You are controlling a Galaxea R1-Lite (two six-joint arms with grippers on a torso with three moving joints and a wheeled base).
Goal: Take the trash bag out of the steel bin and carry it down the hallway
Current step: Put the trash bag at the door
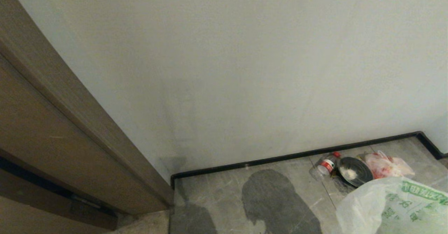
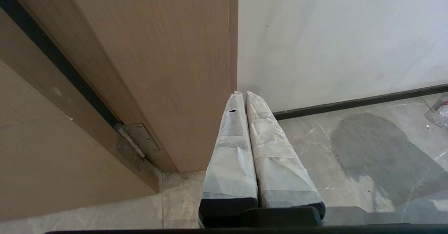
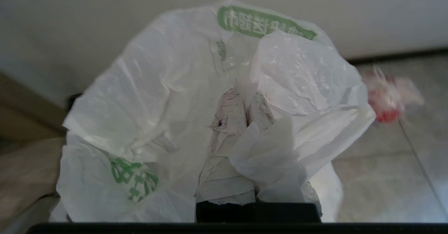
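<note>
Right claw (image 3: 245,102): pinched tight on a fold of the bag (image 3: 168,97), thin film bunched around both fingers. Bag hangs from me, filling the wrist view; in the head view it sits at 4 o'clock, low corner. Steel bin not seen in any view, so I judge the bag is out of it.

Left claw (image 2: 244,95): fingers pressed together, holding nothing, idle beside the door (image 2: 157,69).

Risks: film is thin and I hold only a pinch, so a swing or jerk could tear it or slip it free. Floor litter lies ahead at 3 o'clock by the baseboard (image 1: 297,154); the hanging bag could snag or drag on it.

Containers: bag contents cannot be made out. On the floor (image 1: 280,178), a clear bottle (image 1: 325,165) on its side, a dark round dish (image 1: 354,171) with a pale patch inside, and a red-tinted bag (image 1: 386,165), contents unclear.
</note>
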